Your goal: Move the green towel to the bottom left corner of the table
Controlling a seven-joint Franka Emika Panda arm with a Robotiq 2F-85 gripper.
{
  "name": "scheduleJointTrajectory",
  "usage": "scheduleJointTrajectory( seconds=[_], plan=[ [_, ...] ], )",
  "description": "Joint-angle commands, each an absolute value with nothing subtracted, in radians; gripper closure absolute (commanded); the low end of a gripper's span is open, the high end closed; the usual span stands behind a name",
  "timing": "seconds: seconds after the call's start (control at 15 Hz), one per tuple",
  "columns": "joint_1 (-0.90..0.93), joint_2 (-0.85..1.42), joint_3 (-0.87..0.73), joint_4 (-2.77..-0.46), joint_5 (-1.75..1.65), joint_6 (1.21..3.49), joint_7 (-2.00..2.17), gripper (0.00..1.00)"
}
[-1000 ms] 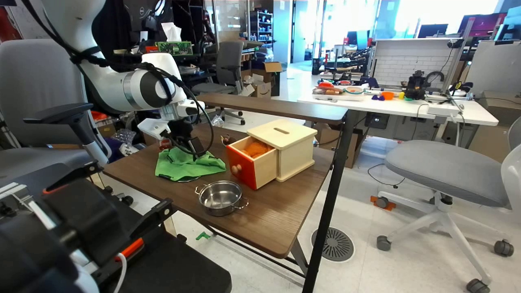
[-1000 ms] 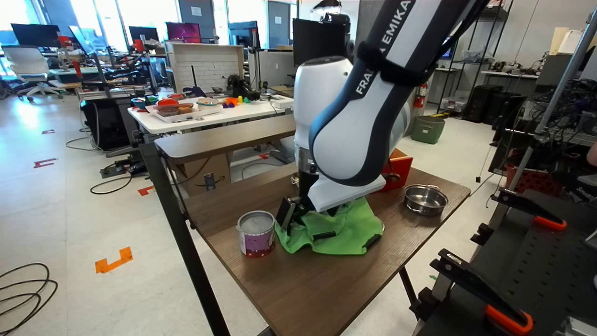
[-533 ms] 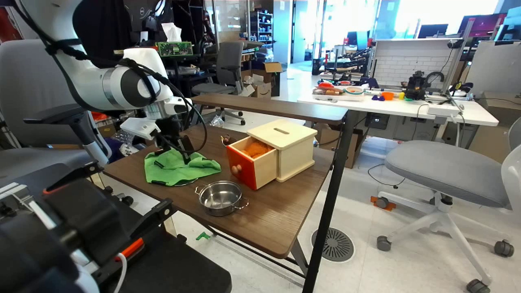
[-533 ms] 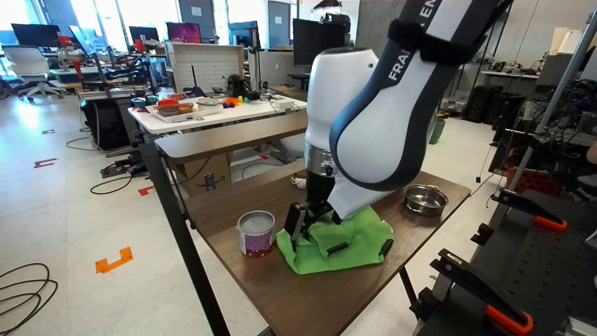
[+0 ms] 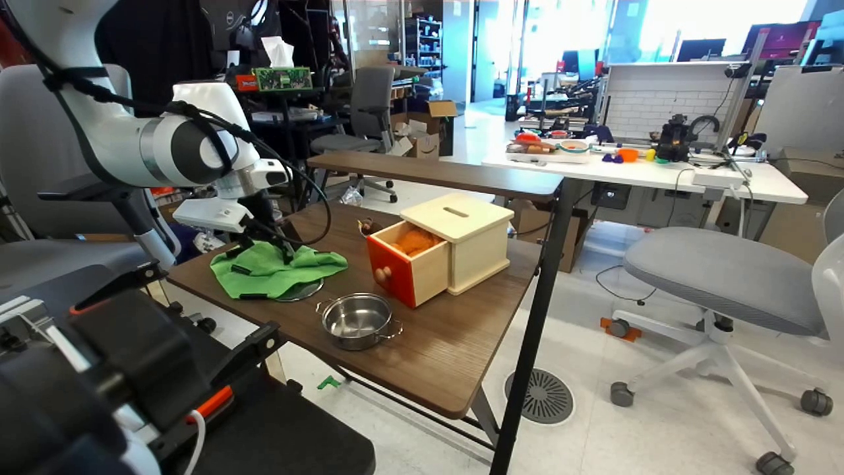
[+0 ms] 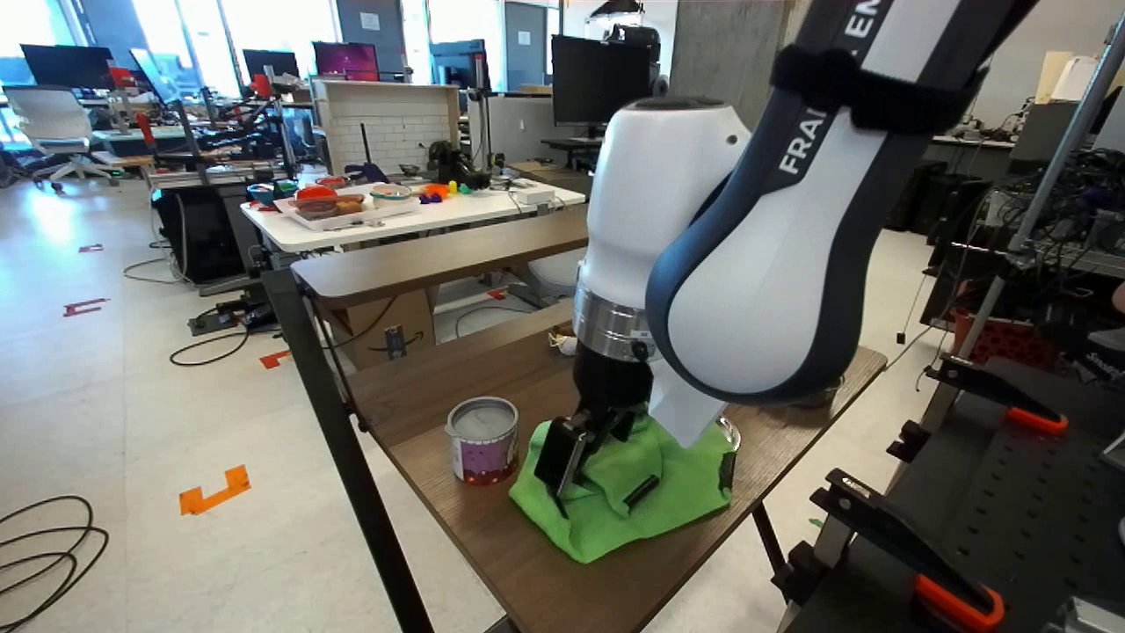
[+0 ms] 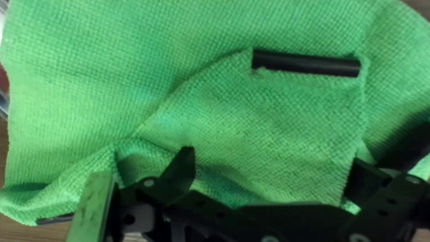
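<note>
Wide-set fingers point(image 7: 183, 166) over the green towel point(image 7: 235, 111)

The fingers stand well apart, with a flap of the towel lying between them; whether their tips press on the cloth, I cannot tell. The towel is rumpled on the bench point(image 6: 571, 598), directly beneath the fingers and spreading out past them. Ahead of the fingers in the wrist view, a black strip point(image 7: 305, 64) lies along the edge of that flap, and similar strips show elsewhere on the towel.

Just beside the fingers in an exterior view stands an upright tub point(image 6: 483, 440), purple and red with a grey top. It is close by the towel's edge; whether the two touch is unclear. A shiny disc point(image 5: 306, 290) shows partly from under the towel, near the fingers and mostly covered.

Farther out from the fingers, past the disc, a steel pot point(image 5: 358, 321) sits upright with two handles. Well apart to the right of the fingers in an exterior view is a wooden box point(image 5: 484, 254), its red-fronted drawer point(image 5: 402, 280) pulled out, with orange stuff point(image 5: 417, 242) inside. Behind the fingers there, a raised brown shelf point(image 5: 428, 175) spans the bench.
</note>
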State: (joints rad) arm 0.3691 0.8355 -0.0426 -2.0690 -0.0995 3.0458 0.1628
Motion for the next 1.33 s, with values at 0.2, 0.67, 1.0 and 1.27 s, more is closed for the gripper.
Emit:
scheduleJointTrajectory(
  seconds=[0.2, 0.67, 1.0, 1.27],
  plan=[
    [0.361, 0.881, 0.014, -2.127, -0.155, 3.147, 0.002, 0.0],
    [0.402, 0.881, 0.004, -2.174, -0.167, 3.227, -0.073, 0.0],
    [0.4, 0.851, 0.023, -2.199, -0.161, 3.266, -0.092, 0.0],
    [0.384, 0.793, 0.037, -2.231, -0.156, 3.26, -0.09, 0.0]
  ],
)
